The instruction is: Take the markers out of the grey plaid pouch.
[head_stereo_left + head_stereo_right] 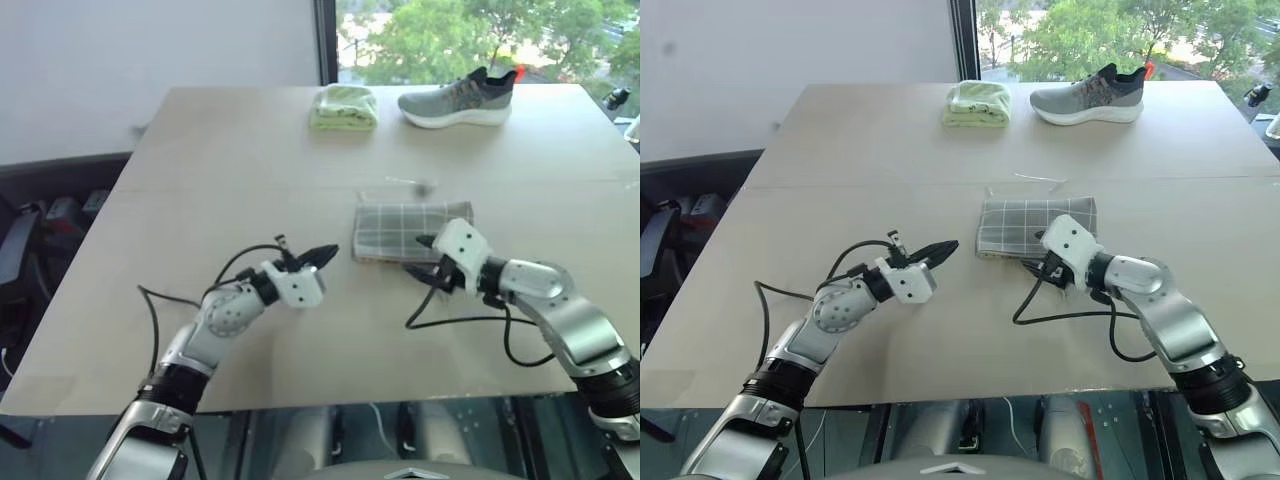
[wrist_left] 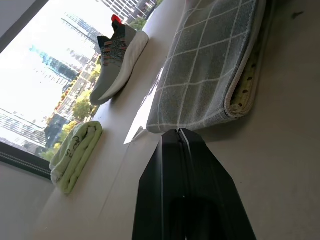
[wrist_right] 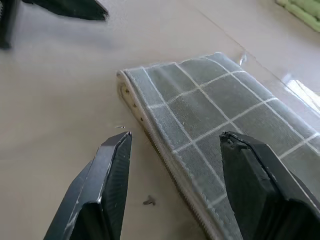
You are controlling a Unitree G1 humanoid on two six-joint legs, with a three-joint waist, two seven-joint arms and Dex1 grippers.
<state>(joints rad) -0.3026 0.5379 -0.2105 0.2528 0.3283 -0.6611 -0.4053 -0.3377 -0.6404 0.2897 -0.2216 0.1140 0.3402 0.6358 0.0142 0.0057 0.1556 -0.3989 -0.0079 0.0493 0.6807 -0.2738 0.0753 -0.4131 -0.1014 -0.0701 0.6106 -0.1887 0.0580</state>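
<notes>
Markers are nowhere on the bench (image 1: 200, 150), so we judge them inside the grey plaid pouch (image 1: 412, 230), lying flat mid-bench. Our right gripper (image 3: 175, 150) has its fingers spread and empty astride the pouch's near edge, while our left gripper (image 1: 325, 252) is pinched shut, empty, just beside it. Closing on that limp fabric could pinch both layers or drag the pouch sideways

pouch (image 1: 412, 229) flat mid-table (zip edge nearest); left gripper (image 1: 326, 253) beside; right gripper (image 1: 424, 272) at edge
</notes>
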